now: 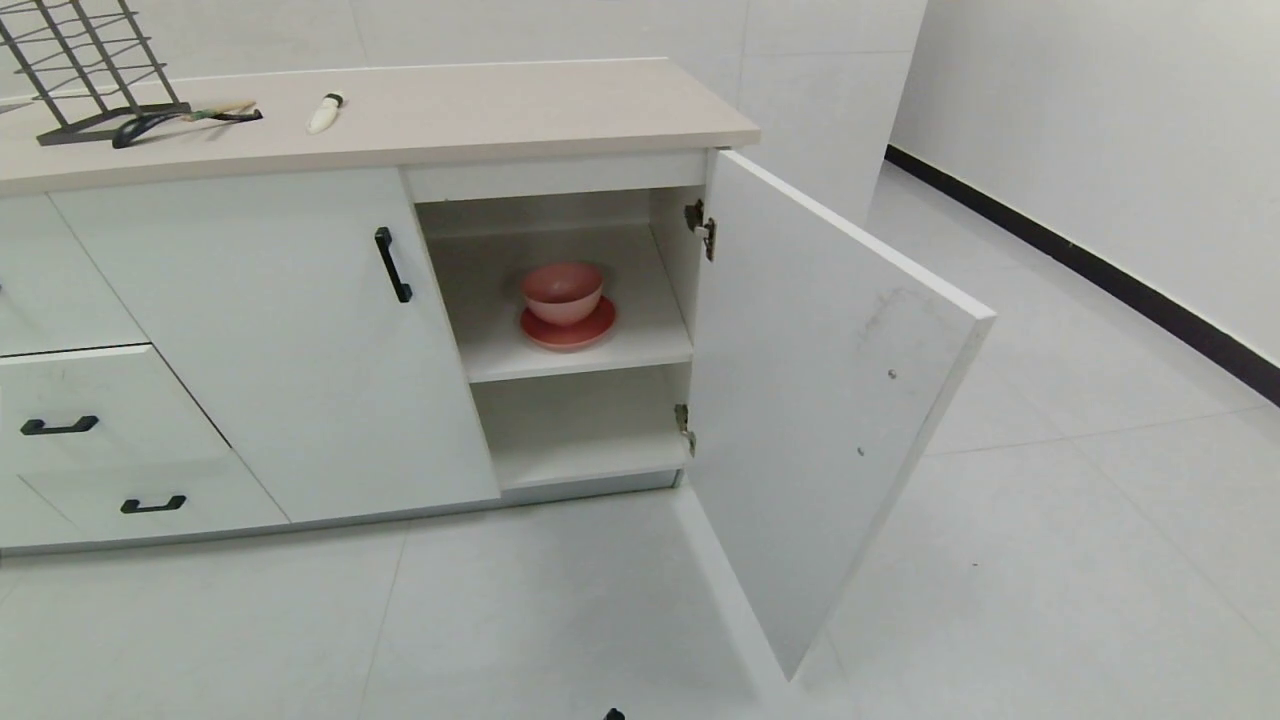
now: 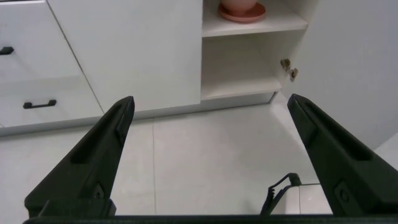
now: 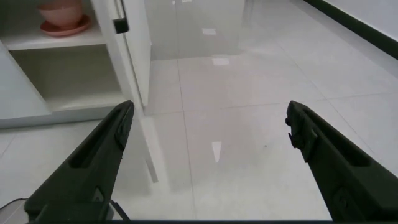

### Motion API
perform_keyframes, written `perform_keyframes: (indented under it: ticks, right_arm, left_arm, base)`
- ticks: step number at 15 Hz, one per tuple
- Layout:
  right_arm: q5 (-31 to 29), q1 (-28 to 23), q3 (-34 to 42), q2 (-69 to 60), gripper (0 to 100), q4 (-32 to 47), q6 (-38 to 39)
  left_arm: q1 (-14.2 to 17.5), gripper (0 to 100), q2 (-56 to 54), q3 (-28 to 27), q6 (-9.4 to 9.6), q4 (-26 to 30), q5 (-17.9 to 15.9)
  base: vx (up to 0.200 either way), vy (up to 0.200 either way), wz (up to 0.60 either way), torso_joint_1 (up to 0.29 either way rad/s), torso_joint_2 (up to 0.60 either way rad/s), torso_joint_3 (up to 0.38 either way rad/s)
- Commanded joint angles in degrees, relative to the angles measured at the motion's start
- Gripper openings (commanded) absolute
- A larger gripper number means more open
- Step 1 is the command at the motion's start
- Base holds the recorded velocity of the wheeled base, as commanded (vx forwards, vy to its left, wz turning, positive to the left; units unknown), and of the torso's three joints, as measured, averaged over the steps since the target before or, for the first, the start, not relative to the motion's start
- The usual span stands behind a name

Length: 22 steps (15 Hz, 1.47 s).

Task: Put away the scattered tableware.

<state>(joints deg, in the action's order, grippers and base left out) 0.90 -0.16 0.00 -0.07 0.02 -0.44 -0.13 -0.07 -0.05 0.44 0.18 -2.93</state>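
Bowl sits upright, mouth up, on plate; left claw and right claw both spread apart.

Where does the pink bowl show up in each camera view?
Head view: pink bowl near centre, on the red plate, upper shelf.
Left wrist view: bowl partly cut off, on that plate.
Right wrist view: bowl on the plate, beside the open door.
Shared landmark: red plate.
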Motion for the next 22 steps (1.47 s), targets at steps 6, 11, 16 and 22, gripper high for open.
perform_keyframes:
  ticks: [6, 11, 16, 22]
  right_arm:
    - [-0.2, 0.0, 0.0, 0.1, 0, -0.2, 0.2]
    - [-0.5, 0.0, 0.0, 0.1, 0, -8.2, -1.8]
    - [16.3, -0.3, -4.0, 0.7, 0, -6.3, -1.9]
    - [16.9, -0.3, -12.6, 24.4, 0, -7.4, -2.1]
  left_arm:
    - [0.0, 100, 0.1, 0.0, 0.0, 0.0, 0.0]
    - [0.0, 100, 0.1, 0.0, 0.09, 0.0, -0.1]
    - [0.0, 100, 0.1, 0.0, 0.0, 0.0, -0.1]
    - [0.0, 100, 0.1, 0.0, 0.0, 0.0, -0.1]
  base:
    - [0.0, 0.0, 0.0, 0.0, 0.0, 0.0]
    - [0.0, 0.0, 0.0, 0.0, 0.0, 0.0]
    - [0.0, 0.0, 0.0, 0.0, 0.0, 0.0]
    - [0.0, 0.0, 0.0, 0.0, 0.0, 0.0]
